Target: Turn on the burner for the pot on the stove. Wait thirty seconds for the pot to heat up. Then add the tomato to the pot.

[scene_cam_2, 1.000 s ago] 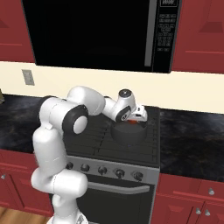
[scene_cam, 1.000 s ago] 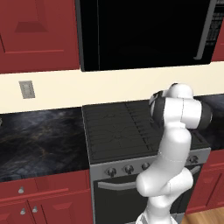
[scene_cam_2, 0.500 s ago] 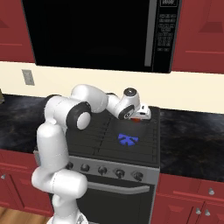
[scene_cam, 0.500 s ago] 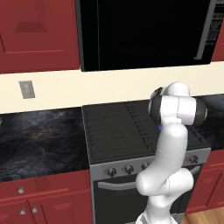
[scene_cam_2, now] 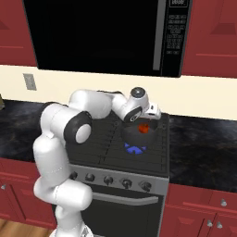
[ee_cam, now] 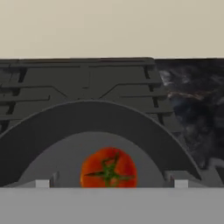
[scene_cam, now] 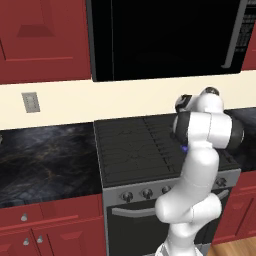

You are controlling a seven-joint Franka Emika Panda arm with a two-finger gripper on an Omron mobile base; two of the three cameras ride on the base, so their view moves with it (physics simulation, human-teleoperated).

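A dark grey pot (scene_cam_2: 132, 135) stands on the right front burner of the stove (scene_cam_2: 104, 150), with a blue flame (scene_cam_2: 135, 149) burning under it. Inside the pot lies the red tomato (ee_cam: 108, 168), also seen as the tomato (scene_cam_2: 144, 128) at the pot's mouth from the right base view. My gripper (scene_cam_2: 151, 115) hovers just above the pot (ee_cam: 87, 127), open. Its fingertips (ee_cam: 42, 183) stand wide apart on either side of the tomato and do not touch it. From the left base view my own arm hides the pot on the stove (scene_cam: 132, 145).
A row of round knobs (scene_cam_2: 109, 180) runs along the stove's steel front. Black stone counters (scene_cam_2: 203, 148) flank the stove on both sides. A black microwave (scene_cam_2: 99, 34) hangs close above, with red cabinets (scene_cam: 42, 37) beside it.
The jaws have opened and let go of the tomato, which now lies in the pot. The hand has shifted slightly towards the back right over the pot.
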